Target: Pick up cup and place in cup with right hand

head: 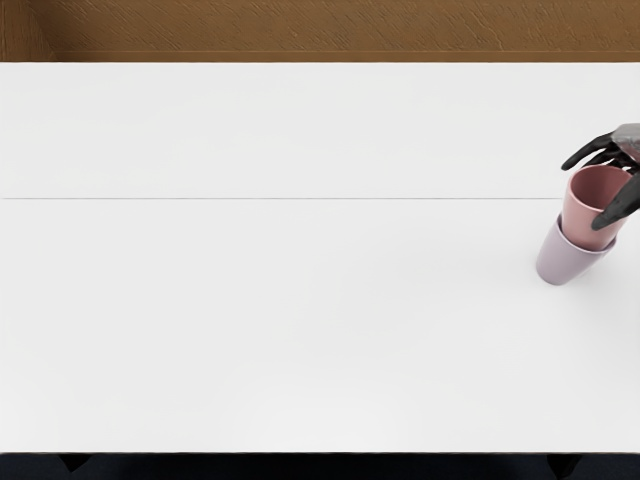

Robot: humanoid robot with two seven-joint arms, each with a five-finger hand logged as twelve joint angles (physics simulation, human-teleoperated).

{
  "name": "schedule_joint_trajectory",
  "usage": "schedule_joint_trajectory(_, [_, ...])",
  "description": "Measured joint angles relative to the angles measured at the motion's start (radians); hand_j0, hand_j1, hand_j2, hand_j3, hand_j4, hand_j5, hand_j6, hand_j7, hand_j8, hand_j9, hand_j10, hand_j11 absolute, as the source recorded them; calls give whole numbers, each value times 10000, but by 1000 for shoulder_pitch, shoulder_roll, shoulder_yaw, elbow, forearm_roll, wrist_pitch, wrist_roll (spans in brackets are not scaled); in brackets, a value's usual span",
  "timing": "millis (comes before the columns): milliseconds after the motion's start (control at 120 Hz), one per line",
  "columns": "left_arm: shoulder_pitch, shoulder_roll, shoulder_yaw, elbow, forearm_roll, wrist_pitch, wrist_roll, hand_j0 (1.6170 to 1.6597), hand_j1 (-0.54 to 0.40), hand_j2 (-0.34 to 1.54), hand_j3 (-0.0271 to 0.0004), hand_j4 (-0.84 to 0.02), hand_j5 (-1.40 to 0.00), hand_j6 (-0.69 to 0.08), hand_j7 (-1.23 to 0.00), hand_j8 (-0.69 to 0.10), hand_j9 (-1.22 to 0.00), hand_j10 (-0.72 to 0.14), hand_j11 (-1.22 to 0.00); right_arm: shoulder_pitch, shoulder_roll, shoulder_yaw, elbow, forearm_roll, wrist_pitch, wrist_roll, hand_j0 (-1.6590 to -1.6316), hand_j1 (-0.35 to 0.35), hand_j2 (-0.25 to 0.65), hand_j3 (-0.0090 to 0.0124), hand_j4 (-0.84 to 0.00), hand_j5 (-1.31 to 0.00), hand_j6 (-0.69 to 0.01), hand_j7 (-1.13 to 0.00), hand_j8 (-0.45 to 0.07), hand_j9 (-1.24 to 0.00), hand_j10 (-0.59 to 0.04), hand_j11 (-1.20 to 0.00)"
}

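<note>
Pink cup [583,222] seated partly inside lilac cup [562,262], its upper part above lilac rim, both near right side of white tabletop [300,320]. Right hand [582,196], coming in from right edge, overlaps pink cup's right side; cannot tell whether clamped on it or apart. Lilac cup below hand in view.

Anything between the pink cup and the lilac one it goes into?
Nothing visible. The pink cup has its lower part inside the lilac cup, and the right hand is at its upper part, not between them.
</note>
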Motion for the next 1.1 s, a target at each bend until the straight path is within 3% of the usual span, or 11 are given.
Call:
schedule_joint_trajectory(517, [-1, 0, 0, 0, 0, 0, 0, 16581, 3488, 1, -2, 1, -3, 2, -2, 2, -2, 1, -3, -2, 50, 1, -35, 5, -4, 0, -16552, 557, -616, -2, -3925, -5297, -3882, -5187, -2716, -5304, -2844, -5246])
schedule_joint_trajectory(642, [0, 0, 0, 0, 0, 0, 0, 16581, 3488, 1, -2, 1, -2, 1, -2, 1, -2, 1, -2, -1, 64, 2, -44, 4, -7, 0, -16565, -1145, -342, 0, -2285, -3051, -2270, -2986, -1637, -3052, -1700, -3019])
schedule_joint_trajectory(758, [0, 0, 0, 0, 0, 0, 0, 16581, 3488, 1, -2, 1, -2, 1, -2, 1, -2, 1, -2, -1, 68, 2, -46, 5, -7, 0, -16572, -2178, -183, 0, -1322, -1728, -1324, -1686, -961, -1727, -988, -1707])
schedule_joint_trajectory(917, [-1, 0, 0, 0, 0, 0, 0, 16581, 3488, 1, -2, 1, -2, 1, -2, 1, -2, 1, -2, 6, 70, 40, -48, 51, 19, 0, -16576, -2900, -76, 0, -652, -802, -668, -776, -491, -799, -493, -788])
schedule_joint_trajectory(1100, [0, 0, 0, 0, 0, 0, 0, 16581, 3488, 1, -1, 1, -2, 2, -2, 2, -2, 2, -2, 11, 116, 132, -47, 164, 137, 0, -16579, -3260, -28, 0, -302, -332, -320, -316, -241, -328, -232, -323])
